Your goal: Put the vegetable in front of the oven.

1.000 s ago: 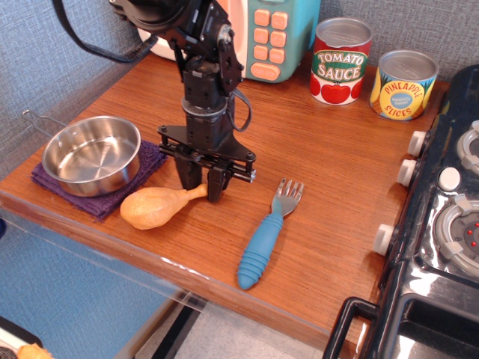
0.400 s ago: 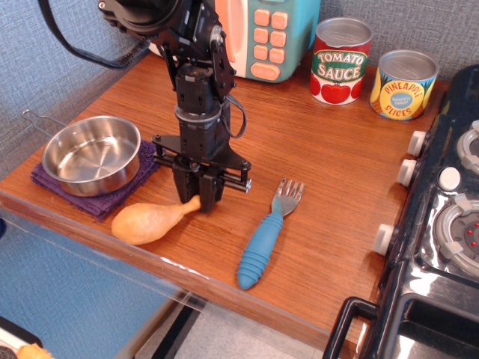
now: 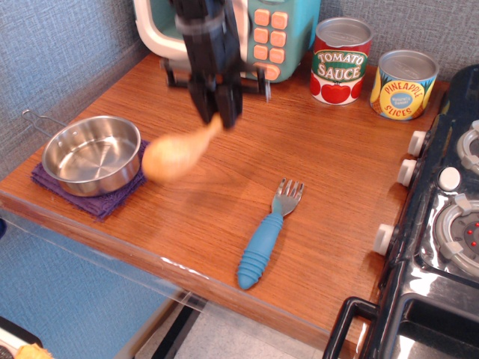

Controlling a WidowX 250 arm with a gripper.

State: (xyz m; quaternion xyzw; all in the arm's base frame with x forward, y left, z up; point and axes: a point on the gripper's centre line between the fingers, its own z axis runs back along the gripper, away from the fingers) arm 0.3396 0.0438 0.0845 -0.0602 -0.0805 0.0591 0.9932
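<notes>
1. Since the earlier frame the claw point(image 3: 217, 112) has risen from the lower middle of the desk point(image 3: 314, 157) toward the upper centre of the frame, and the vegetable point(image 3: 179, 152) has left the wood with it.
2. The claw is clamped on the vegetable's thin neck — the blurred bulbous body hangs down-left, clear of the desk.
3. The oven point(image 3: 281, 34) stands at the top centre, just behind the claw.
4. At left sits a steel bowl point(image 3: 91, 153) on a purple cloth point(image 3: 105, 200) — the vegetable hangs just right of it.
5. The blue-handled fork point(image 3: 268, 233) lies lower centre.
</notes>
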